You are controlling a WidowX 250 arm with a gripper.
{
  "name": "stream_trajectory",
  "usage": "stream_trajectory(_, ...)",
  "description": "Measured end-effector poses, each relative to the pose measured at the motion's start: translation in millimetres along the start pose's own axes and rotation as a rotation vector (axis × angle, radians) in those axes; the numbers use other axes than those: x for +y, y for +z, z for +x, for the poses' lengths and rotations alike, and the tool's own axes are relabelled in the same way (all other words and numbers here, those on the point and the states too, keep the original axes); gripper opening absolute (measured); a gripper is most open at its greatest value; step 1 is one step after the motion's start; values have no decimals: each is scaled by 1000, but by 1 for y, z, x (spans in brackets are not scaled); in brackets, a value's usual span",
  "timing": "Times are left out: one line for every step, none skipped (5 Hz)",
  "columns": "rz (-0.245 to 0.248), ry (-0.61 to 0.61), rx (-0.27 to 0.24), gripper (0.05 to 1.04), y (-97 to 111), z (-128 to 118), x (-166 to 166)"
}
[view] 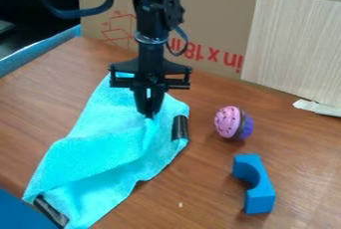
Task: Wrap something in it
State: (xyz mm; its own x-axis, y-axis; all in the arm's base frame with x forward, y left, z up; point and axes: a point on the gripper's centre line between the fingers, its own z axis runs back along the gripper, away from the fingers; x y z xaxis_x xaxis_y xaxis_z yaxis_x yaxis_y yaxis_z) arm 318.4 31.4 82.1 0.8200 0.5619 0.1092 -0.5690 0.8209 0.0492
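Status: wrapping judged at an early stage. Cloth (100, 156) lies on the table (220, 203), directly beneath the gripper (149, 115) and spreading from there toward the camera and picture left, rumpled, with a broad fold along its length. Gripper: fingers narrow, close together, tips down at the cloth's upper part; creases run out from that point, so a pinch of cloth is probably held.

Candidates for wrapping: pink and purple toy (230, 122), just beyond the cloth's edge, picture right of the gripper and slightly nearer the camera; blue arch block (261, 193), farther toward the camera on that same side. Both sit outside the cloth, uncovered. Black piece (180, 127) at the cloth's edge, near the gripper on its picture-right side; another dark piece (51, 210) at the far lower-left corner. Cannot tell whether either belongs to something underneath.

Done: cloth partly folded, apparently gripped. Left, by my estimate: bring cloth and chosen item together, draw the fabric over and around it, tuck, release. No completed wrap visible; which item is intended remains undetermined
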Motion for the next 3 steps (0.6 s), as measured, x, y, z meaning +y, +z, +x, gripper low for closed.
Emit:
stream_trajectory(-49, -13, -17, 494, 13, -1, -3)
stream_trajectory(-117, -7, -40, 800, 33, 4, 4)
stream_trajectory(-196, -21, -38, 1001, 64, 9, 14)
